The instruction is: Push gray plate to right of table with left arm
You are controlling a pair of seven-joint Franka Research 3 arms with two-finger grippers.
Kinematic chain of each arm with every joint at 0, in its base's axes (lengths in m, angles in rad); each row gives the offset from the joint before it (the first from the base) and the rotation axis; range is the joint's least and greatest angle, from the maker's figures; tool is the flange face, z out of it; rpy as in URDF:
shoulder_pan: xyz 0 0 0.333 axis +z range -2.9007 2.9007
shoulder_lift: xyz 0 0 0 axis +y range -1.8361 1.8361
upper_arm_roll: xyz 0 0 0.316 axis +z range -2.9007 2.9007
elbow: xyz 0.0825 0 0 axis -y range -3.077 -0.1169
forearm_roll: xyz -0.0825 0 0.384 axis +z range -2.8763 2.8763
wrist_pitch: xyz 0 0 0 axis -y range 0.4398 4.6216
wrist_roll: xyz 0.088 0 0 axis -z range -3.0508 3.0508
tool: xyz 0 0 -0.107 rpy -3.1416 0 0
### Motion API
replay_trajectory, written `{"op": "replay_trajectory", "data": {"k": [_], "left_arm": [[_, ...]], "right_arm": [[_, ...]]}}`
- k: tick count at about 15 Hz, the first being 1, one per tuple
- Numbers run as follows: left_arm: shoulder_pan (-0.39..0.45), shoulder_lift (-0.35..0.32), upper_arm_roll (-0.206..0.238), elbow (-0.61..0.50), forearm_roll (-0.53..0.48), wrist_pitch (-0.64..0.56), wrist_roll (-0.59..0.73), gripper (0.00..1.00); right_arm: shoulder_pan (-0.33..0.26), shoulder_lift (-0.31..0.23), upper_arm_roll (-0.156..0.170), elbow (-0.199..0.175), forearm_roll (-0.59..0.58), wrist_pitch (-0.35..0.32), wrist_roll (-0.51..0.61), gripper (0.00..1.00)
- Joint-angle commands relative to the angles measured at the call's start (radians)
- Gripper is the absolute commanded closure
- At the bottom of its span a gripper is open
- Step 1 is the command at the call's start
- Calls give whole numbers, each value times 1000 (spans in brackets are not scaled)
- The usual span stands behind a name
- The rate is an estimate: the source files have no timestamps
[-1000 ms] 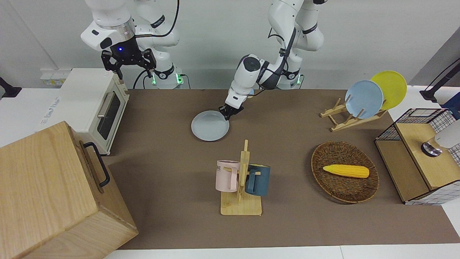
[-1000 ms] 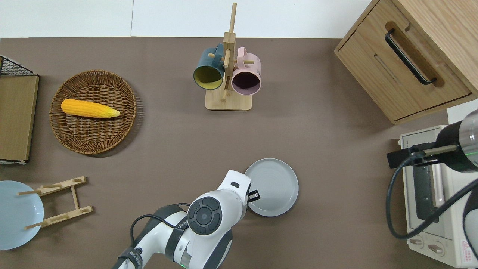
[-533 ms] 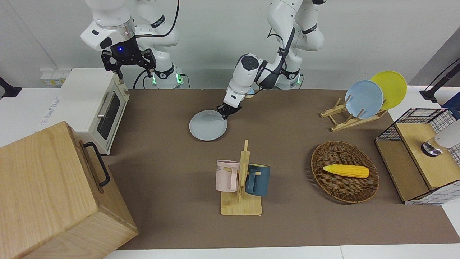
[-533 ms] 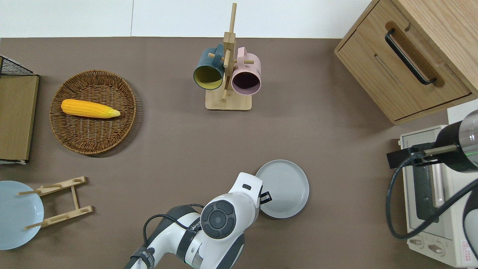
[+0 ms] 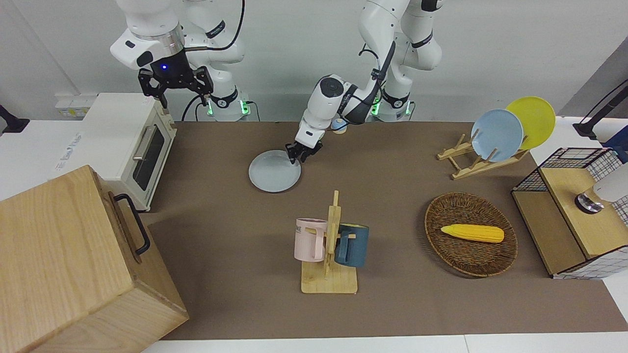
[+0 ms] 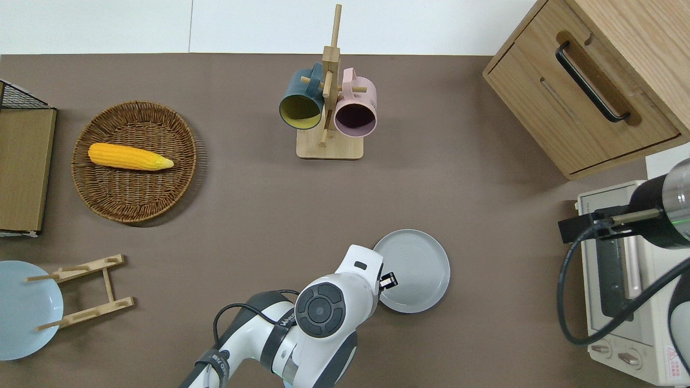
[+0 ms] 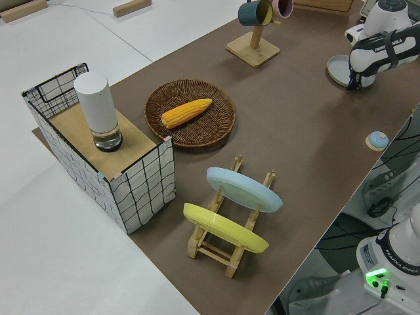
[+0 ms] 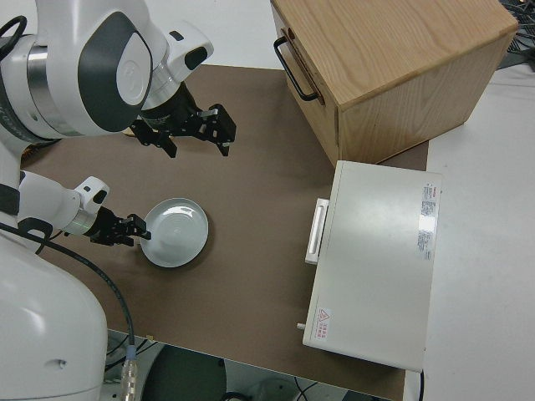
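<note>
The gray plate (image 5: 274, 177) lies flat on the brown table (image 5: 402, 304), nearer to the robots than the mug rack; it also shows in the overhead view (image 6: 418, 269) and the right side view (image 8: 177, 232). My left gripper (image 5: 298, 153) is low at the table, half open and empty. Its fingertips (image 6: 388, 281) press against the plate's rim on the side toward the left arm's end of the table. The same contact shows in the right side view (image 8: 136, 231). My right gripper (image 5: 175, 91) is parked and open.
A white toaster oven (image 5: 125, 139) and a wooden cabinet (image 5: 73, 260) stand at the right arm's end. A mug rack (image 5: 329, 245) holds a pink and a blue mug. A wicker basket with corn (image 5: 470, 234), a plate rack (image 5: 495, 139) and a wire shelf (image 5: 574, 211) are toward the left arm's end.
My left gripper has slid toward the right arm's end of the table, and the gray plate has moved that way with it. The right arm has not moved.
</note>
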Motion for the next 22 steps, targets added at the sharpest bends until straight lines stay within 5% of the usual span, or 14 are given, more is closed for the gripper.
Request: {"op": "replay_trajectory", "data": {"k": [1,3,8,13,20,22], "left_arm": [[2,-7,23,13,144,-69,3,7],[40,-36,35,22,204,-147,32,7],[296,-187,38,60,195,-445,463,5],[486,-277,36,137,221,-647,688,5],[522,-312,85,402,224,-993,697,5],[520,-335,137,439,224,-1062,701,5]], "right_arm": [[-8,-10,5,-4,-1,-12,-8,5],[-8,-10,5,-4,1,-12,-8,5],[-8,-10,5,-4,1,-12,-8,5],[-8,-10,5,-4,-1,-12,-8,5],[-8,-10,5,-4,1,-12,-8,5],[-8,-10,5,-4,-1,-12,-8,5]]}}
